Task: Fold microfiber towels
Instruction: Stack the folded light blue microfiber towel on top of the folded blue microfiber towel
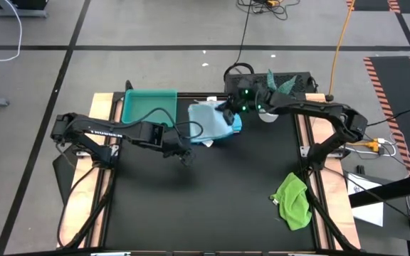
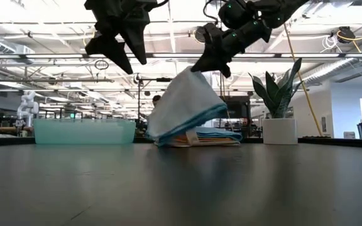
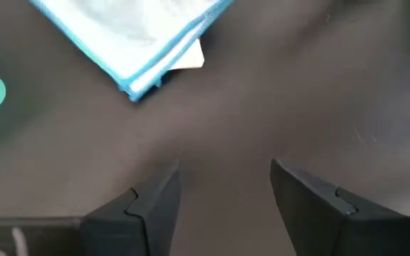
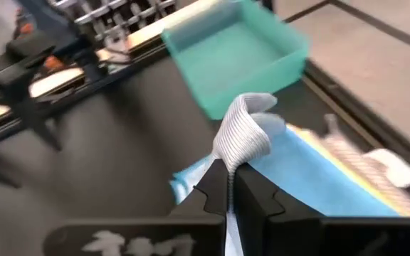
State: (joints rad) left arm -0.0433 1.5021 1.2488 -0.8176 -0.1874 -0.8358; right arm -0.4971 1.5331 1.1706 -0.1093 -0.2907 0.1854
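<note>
From above, I see my right tool (image 1: 228,112) reaching in over the far middle of the black counter (image 1: 212,199), its fingers pinched on a pale blue towel (image 1: 208,121) that sits just beside the teal tray (image 1: 148,107). My left tool (image 1: 188,156) hangs near that towel's front edge, apart from it. A green towel (image 1: 292,201) lies crumpled well apart, at the counter's right side.

At counter height, the right tool (image 2: 198,65) holds the pale towel (image 2: 184,100) up by one corner, so it slopes like a tent down onto a low stack of folded towels (image 2: 209,136). The left tool (image 2: 121,53) hangs in the air with its fingers spread, holding nothing. The tray (image 2: 83,131) stands to the side; a potted plant (image 2: 278,125) stands beyond the stack.

My left wrist camera shows both fingers (image 3: 151,206) parted over bare counter, the towel's blue-edged corner (image 3: 144,43) ahead of them.

My right wrist camera shows the fingers (image 4: 208,195) pressed together on a bunched fold of grey-white cloth (image 4: 244,135), with bright blue towel (image 4: 319,178) underneath.
</note>
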